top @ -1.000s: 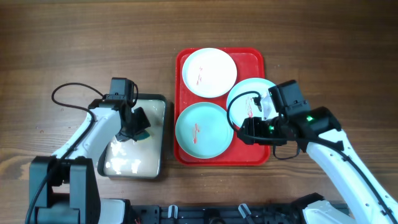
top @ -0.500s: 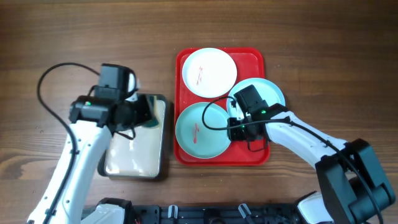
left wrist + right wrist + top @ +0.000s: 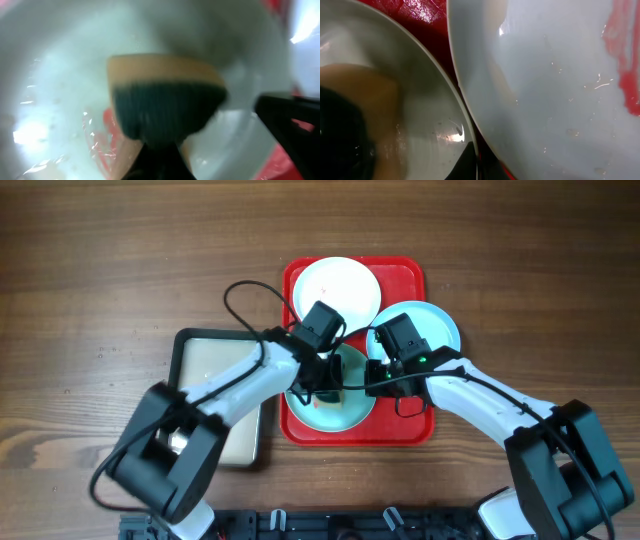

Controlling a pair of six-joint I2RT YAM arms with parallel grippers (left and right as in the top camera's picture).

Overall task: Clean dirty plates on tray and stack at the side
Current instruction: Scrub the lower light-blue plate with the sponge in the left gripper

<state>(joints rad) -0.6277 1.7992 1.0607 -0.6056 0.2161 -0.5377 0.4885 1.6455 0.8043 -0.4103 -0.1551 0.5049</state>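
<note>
Left gripper [image 3: 325, 377] is pinching a sponge [image 3: 167, 95], tan w/ a dark scrub face, pressed onto the near-left blue plate [image 3: 318, 418]. That plate sits in the near-left part of the red tray [image 3: 402, 270], and a red smear [image 3: 107, 122] shows just beside the sponge in the left wrist view. Right gripper [image 3: 378, 377] sits at that plate's right rim, btwn it and the right blue plate [image 3: 435, 325]. Only one fingertip shows in its wrist cam, but it's shut, prob. clamped on the rim. Right blue plate carries its own red streak [image 3: 620, 45] and overhangs the tray's right edge; white plate [image 3: 345, 285] is at the far end. Metal pan [image 3: 210, 355] lies left of the tray. Risks, as I judge them: the two grippers are v. close, so a wide scrub stroke could knock them together. If the rim isn't actually held, sponge drag prob. slides the plate into its neighbours. The overhanging plate could tip off if bumped. A loaded sponge may just spread the red around. No brand, label or writing readable anywhere.
</note>
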